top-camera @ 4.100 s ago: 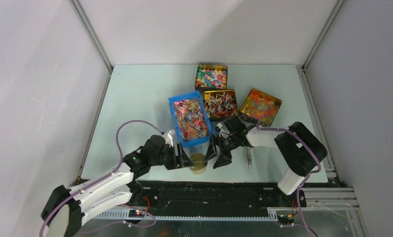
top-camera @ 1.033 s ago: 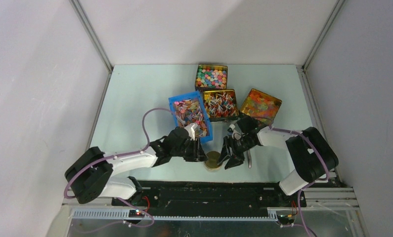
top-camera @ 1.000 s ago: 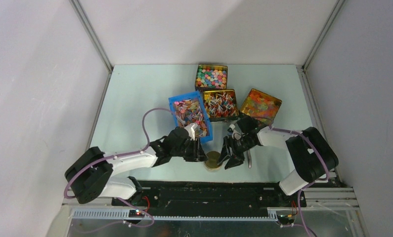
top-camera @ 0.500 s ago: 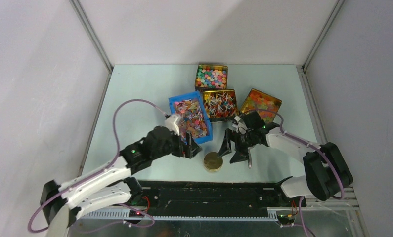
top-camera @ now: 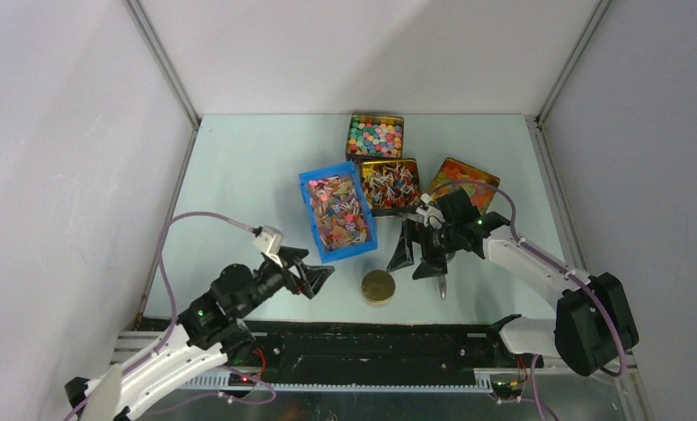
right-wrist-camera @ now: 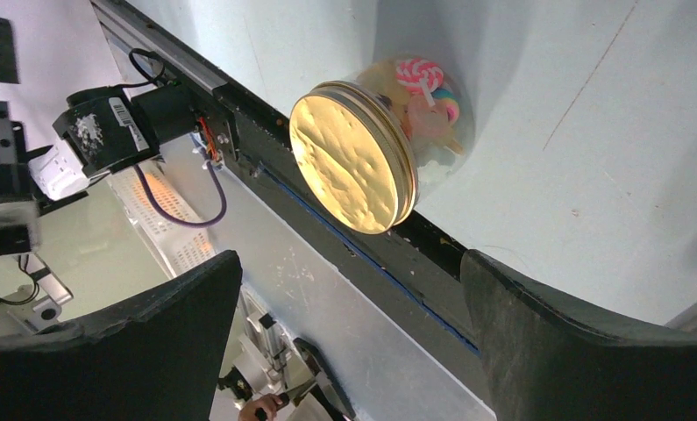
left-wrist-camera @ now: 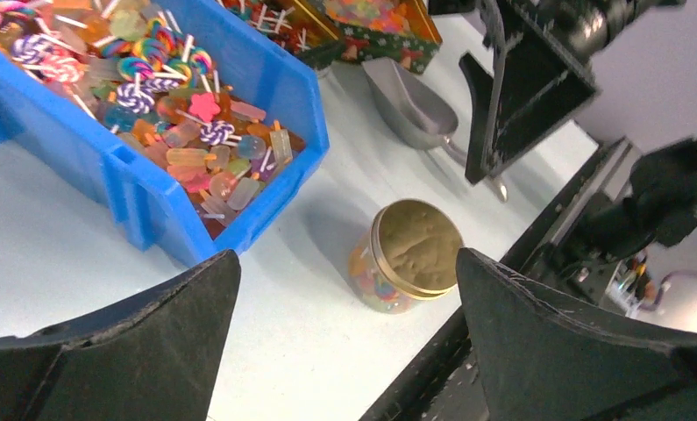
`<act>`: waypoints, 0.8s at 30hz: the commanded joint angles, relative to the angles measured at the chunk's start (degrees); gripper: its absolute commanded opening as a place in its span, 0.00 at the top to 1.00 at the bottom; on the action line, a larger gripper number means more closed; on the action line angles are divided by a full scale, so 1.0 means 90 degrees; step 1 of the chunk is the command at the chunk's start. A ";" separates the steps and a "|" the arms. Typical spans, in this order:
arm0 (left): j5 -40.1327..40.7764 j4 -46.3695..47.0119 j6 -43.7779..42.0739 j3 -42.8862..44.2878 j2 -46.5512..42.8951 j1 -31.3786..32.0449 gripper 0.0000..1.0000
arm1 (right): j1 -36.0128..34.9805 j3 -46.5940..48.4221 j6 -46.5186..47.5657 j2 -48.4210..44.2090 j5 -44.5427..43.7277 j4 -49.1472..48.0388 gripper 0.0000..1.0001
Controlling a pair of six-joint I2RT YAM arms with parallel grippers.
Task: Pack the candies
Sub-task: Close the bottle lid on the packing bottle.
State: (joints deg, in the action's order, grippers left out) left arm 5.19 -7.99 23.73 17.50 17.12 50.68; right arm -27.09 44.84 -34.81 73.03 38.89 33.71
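Note:
The candies [top-camera: 337, 210] fill a blue bin [top-camera: 308, 203]; in the left wrist view they [left-wrist-camera: 187, 132] are lollipops and wrapped sweets in orange, pink and purple. A small clear jar [top-camera: 378, 287] with a gold lid stands near the table's front edge, with more sweets inside [right-wrist-camera: 419, 88]. My left gripper [top-camera: 313, 281] is open and empty, left of the jar [left-wrist-camera: 406, 257] and apart from it. My right gripper [top-camera: 416, 260] hangs open and empty above and to the right of the jar, and its lid [right-wrist-camera: 349, 162] shows ahead of the jaws.
Three gold tins stand behind the bin: round pastel balls [top-camera: 375, 136], stick-like sweets [top-camera: 390, 186] and glossy orange jelly pieces [top-camera: 461, 187]. A metal scoop [top-camera: 441, 282] lies right of the jar. The black base rail [top-camera: 371, 338] runs along the front edge.
Both grippers have opened and let go of the jar. The left arm has pulled back to the left and towards its base; the right gripper has risen away. The jar has shifted to the right.

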 commanded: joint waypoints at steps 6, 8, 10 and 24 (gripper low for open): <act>-0.1858 0.2061 -0.1401 -0.1115 0.0549 0.0112 0.00 | 0.0075 0.0239 0.0289 -0.0191 -0.0202 0.0249 0.02; -0.1840 0.2486 -0.1480 -0.1266 0.1005 0.0195 0.00 | 0.0092 0.0242 0.0300 -0.0190 -0.0223 0.0285 0.02; -0.1698 0.3027 -0.1542 -0.1463 0.1495 0.0333 0.00 | 0.0112 0.0242 0.0311 -0.0212 -0.0266 0.0323 0.02; -0.0906 0.6710 -0.1886 -0.2059 0.4914 0.1287 0.00 | 0.0279 0.0233 0.0445 -0.0560 -0.0518 0.0575 0.01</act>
State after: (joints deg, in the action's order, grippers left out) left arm -4.86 37.19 9.45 0.62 55.81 60.97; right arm -24.99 44.84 -32.27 69.84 35.46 38.09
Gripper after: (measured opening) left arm 0.996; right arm 0.988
